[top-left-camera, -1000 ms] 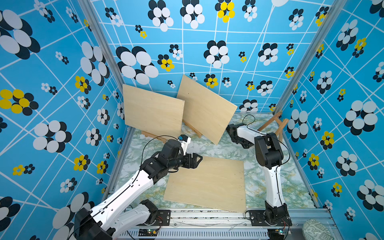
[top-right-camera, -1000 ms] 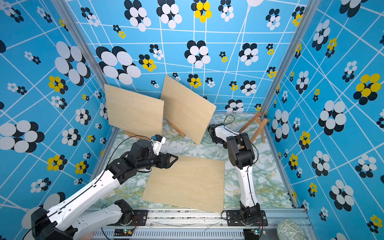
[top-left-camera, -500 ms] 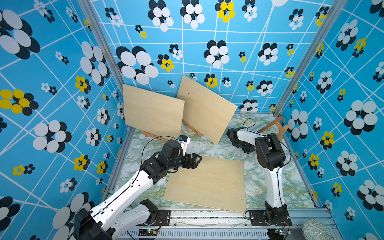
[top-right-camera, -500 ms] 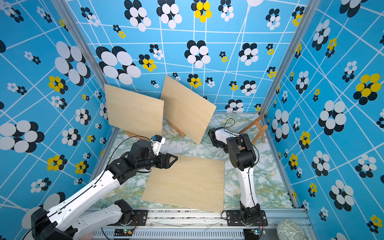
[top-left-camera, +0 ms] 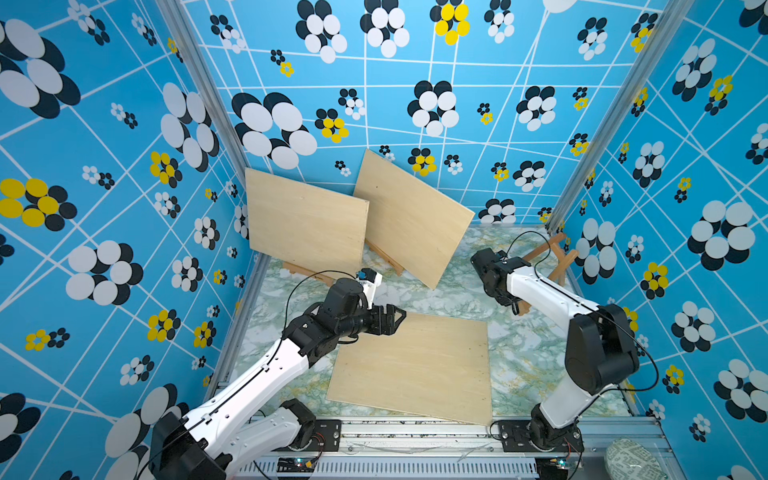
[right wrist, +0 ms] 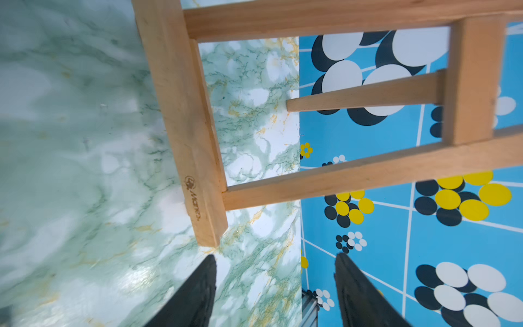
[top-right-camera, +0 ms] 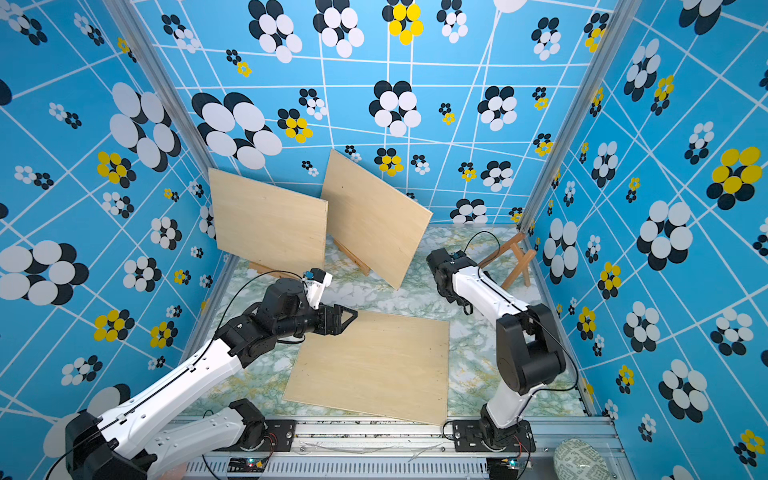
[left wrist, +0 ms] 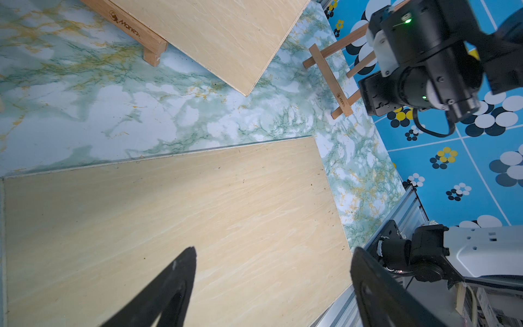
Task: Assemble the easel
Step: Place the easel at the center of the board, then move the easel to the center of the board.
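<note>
A small bare wooden easel (top-left-camera: 555,251) (top-right-camera: 515,259) stands in the back right corner against the wall. In the right wrist view its ledge (right wrist: 192,141) and legs lie just beyond my right gripper (right wrist: 276,259), which is open, holds nothing and touches nothing. A plywood board (top-left-camera: 415,365) (top-right-camera: 374,365) lies flat on the table. My left gripper (top-left-camera: 397,318) (left wrist: 273,252) hovers open over the board's far left corner, with nothing in it.
Two more boards (top-left-camera: 305,222) (top-left-camera: 409,220) lean on easels at the back left. Blue flowered walls close in three sides. A metal rail (top-left-camera: 415,432) with both arm bases runs along the front. A patterned green object (top-left-camera: 631,457) sits at the front right.
My right gripper has risen a little by the easel, and its jaws have opened. The left arm and the flat board have stayed put.
</note>
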